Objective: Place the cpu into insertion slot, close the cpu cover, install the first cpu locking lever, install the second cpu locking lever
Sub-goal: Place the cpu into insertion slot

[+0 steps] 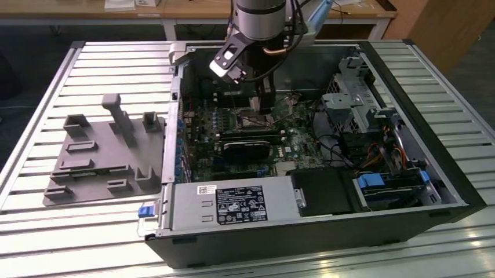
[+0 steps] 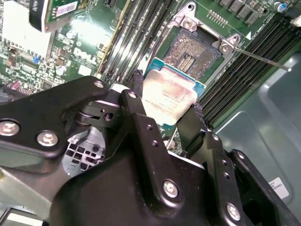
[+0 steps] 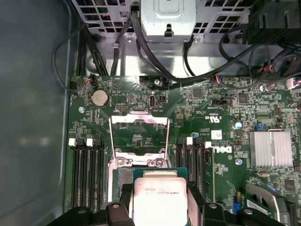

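Silver-grey cpu (image 2: 169, 96) was gripped between the two black fingers of the claw (image 2: 165, 102), held close over the insertion slot (image 2: 195, 49), not seated. Beyond the slot the cpu cover (image 3: 139, 118) stood swung open. Long memory slots (image 3: 87, 174) flanked the slot on the green motherboard (image 3: 197, 108), inside an open computer case (image 1: 309, 246) on the slatted table (image 1: 116, 63).

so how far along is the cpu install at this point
Nothing is finished yet. In hand: the jaws grip the cpu by its edges, held above the motherboard just short of the insertion slot, which is empty. Left: seating the chip, closing the cpu cover, which stands flipped open, and both locking levers; one lever sticks out unlatched.
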You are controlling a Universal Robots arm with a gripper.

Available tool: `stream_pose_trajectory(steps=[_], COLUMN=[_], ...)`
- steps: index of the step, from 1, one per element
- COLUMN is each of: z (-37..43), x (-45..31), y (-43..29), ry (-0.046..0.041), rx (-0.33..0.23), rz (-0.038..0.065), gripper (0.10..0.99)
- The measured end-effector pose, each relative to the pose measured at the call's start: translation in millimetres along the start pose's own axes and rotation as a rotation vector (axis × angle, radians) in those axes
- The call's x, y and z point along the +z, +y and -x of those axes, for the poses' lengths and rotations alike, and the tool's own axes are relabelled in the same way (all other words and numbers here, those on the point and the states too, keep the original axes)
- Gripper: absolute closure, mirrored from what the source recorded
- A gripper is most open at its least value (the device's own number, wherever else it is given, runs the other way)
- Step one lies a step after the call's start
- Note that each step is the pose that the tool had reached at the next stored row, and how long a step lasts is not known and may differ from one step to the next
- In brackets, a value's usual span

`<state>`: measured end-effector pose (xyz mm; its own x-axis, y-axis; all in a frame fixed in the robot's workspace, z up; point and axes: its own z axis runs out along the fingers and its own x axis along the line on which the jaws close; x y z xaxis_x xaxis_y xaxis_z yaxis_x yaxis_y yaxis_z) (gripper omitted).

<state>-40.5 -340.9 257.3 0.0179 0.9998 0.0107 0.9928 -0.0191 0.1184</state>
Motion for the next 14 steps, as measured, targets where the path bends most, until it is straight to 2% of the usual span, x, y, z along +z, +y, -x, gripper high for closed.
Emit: stream_pose_trajectory(steps=[9, 14], z=[-6.1, -10.5], x=[8.9, 16.4], y=[-3.0, -6.3], ry=[-0.0008, -0.0009], rx=[0.007, 0.009], rz=[0.0, 0.0], gripper=[0.549, 0.549])
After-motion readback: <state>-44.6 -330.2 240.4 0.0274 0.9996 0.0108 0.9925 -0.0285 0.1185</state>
